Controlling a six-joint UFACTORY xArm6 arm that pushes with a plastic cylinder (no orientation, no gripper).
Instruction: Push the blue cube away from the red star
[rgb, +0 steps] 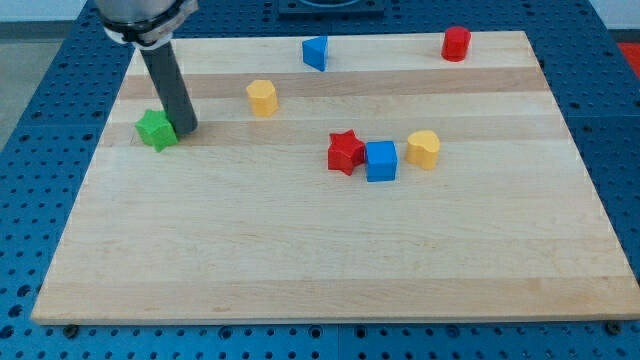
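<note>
The blue cube (381, 161) sits near the board's middle, touching the right side of the red star (346, 152). A yellow heart-like block (424, 149) lies just to the cube's right, a small gap apart. My tip (186, 130) rests on the board at the view's left, right beside a green star (155, 130), far to the left of the blue cube and red star.
A yellow cylinder-like block (262, 97) sits left of centre near the top. A blue triangular block (316, 52) and a red cylinder (456, 43) sit along the top edge. The wooden board (320, 260) lies on a blue perforated table.
</note>
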